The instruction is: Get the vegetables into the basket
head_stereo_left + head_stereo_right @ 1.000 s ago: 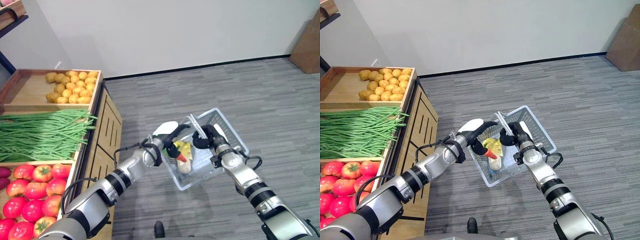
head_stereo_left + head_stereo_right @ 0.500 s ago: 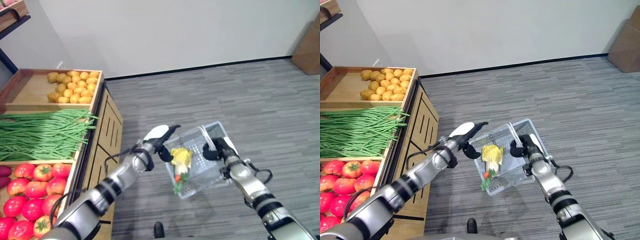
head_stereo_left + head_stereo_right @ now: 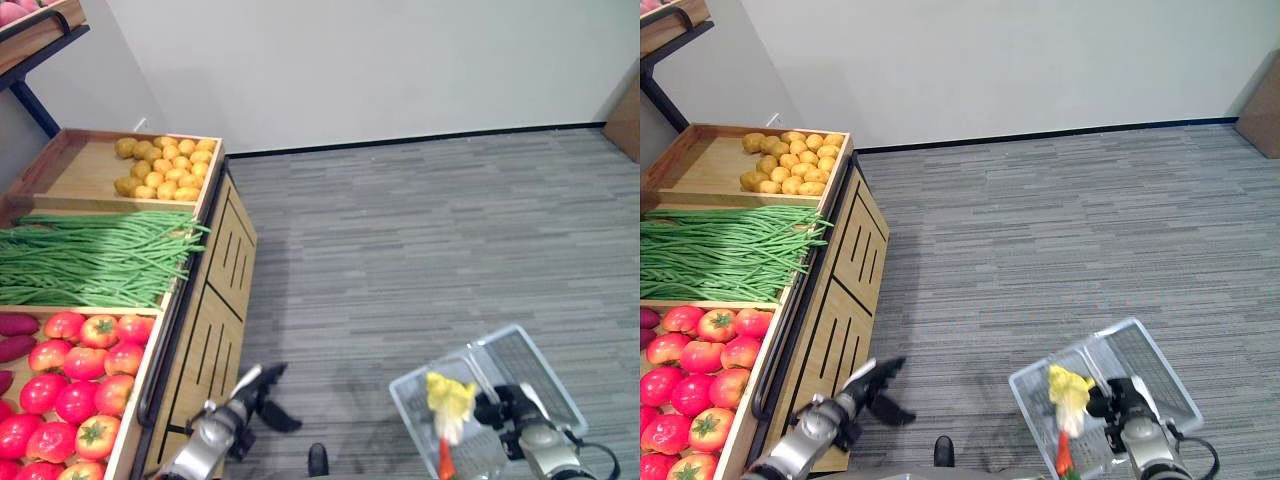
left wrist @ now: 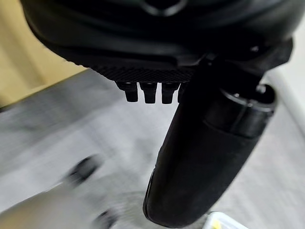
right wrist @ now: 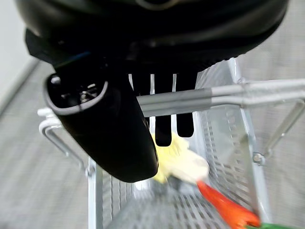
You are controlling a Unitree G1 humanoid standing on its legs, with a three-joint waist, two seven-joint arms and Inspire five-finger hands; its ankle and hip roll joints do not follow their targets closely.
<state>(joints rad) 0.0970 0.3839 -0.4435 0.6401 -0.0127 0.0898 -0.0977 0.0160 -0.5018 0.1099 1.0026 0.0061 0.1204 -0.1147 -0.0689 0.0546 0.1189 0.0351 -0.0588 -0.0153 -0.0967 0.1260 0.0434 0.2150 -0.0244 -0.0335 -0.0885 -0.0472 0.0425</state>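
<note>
right hand [image 3: 512, 412]: fingers curled round basket [image 3: 540, 375] handle | cabbage [image 3: 448, 398], carrot [image 3: 445, 460] inside | left hand [image 3: 262, 398]: fingers straight, empty

A wooden produce stand [image 3: 215, 300] runs along the left side on grey striped carpet [image 3: 420, 240]. Its far crate holds a heap of potatoes [image 3: 162, 170], the middle section a spread of green beans [image 3: 90, 258], the near crate red tomatoes [image 3: 70, 375] with purple sweet potatoes [image 3: 15, 335] just beside them. A cardboard box [image 3: 1265, 105] sits at the white wall [image 3: 380, 60]
</note>
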